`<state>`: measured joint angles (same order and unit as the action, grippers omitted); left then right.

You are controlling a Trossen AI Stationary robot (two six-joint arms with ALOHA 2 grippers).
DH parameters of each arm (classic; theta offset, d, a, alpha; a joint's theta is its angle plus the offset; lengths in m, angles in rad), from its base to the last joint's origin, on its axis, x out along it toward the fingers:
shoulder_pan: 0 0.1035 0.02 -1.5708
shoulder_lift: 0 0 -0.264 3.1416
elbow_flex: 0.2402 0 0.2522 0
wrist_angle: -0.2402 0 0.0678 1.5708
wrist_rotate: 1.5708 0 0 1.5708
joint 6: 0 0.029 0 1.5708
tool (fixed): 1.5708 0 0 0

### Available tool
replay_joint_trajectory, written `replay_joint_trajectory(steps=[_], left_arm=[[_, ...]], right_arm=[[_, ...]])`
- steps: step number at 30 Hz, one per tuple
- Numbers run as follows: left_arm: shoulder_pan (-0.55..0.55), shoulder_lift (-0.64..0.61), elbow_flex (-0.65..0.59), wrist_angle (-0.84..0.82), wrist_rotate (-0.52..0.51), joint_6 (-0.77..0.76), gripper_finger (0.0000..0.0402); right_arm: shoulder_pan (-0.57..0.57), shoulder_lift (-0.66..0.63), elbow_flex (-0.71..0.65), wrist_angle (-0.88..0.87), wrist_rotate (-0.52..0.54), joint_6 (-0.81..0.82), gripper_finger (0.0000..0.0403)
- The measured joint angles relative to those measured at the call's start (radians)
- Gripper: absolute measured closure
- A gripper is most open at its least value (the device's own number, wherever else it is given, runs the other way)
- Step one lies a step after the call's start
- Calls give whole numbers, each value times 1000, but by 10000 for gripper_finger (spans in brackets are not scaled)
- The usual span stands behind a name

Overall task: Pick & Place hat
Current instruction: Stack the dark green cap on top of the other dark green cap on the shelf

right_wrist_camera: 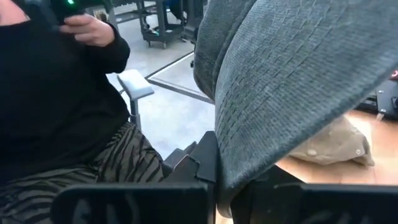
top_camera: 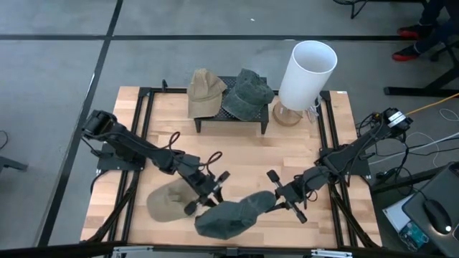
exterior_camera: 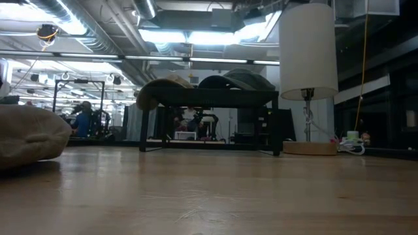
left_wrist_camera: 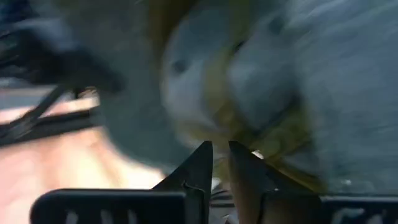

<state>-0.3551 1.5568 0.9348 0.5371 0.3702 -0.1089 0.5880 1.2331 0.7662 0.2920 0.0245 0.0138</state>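
A dark grey hat (top_camera: 233,213) is at the table's near edge, between my two grippers. My right gripper (top_camera: 278,198) is shut on its right end; the hat fills much of the right half of the right wrist view (right_wrist_camera: 298,74). A tan hat (top_camera: 168,201) rests crown up on the table to its left and also shows in the low view (exterior_camera: 26,136). My left gripper (top_camera: 204,197) is between the two hats, its fingers (left_wrist_camera: 202,168) nearly together, pointing at the grey hat's left end. Another tan hat (top_camera: 204,92) and a grey-green hat (top_camera: 247,93) lie on a black rack (top_camera: 229,118). My left gripper's view is blurred, and I cannot tell whether its fingers touch the grey hat. My right gripper pinches the grey hat's brim edge (right_wrist_camera: 227,168) between its two fingers, coming level from the table's right side. The brim curves away past the fingers, and the crown lies toward the table's left.
A lamp with a white shade (top_camera: 308,72) stands at the far right beside the rack. Black frame rails (top_camera: 326,136) run along both sides of the table. A seated person (right_wrist_camera: 62,106) shows beyond the table's near edge.
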Motion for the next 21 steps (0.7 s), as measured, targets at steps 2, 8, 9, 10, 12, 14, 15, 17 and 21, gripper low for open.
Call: replay_joint_trajectory(steps=[2, 8, 9, 10, 12, 14, 15, 17, 21], left_arm=[[6, 14, 0, 44, 99, 1, 368], [6, 26, 0, 104, 182, -8, 393], [6, 26, 0, 104, 182, -8, 397], [6, 27, 0, 109, 182, -8, 399], [6, 36, 0, 150, 169, -8, 399], [6, 49, 0, 179, 147, -8, 399], [6, 56, 0, 195, 128, -8, 399], [7, 70, 0, 206, 111, -8, 400], [9, 103, 0, 272, 138, -30, 399]], right_arm=[[-9, 3, 0, -6, -2, 3, 388], [-35, 3, 0, -12, 48, 1, 388], [-39, 3, 0, -13, 64, 1, 389], [-43, 3, 0, -13, 81, 1, 388], [-52, 4, 0, -12, 111, 1, 388], [-62, 12, 0, -9, 109, 1, 389], [-67, 18, 0, -10, 95, 2, 388], [-80, 31, 0, -9, 66, 2, 389], [-112, 41, 0, -24, 67, -1, 389]])
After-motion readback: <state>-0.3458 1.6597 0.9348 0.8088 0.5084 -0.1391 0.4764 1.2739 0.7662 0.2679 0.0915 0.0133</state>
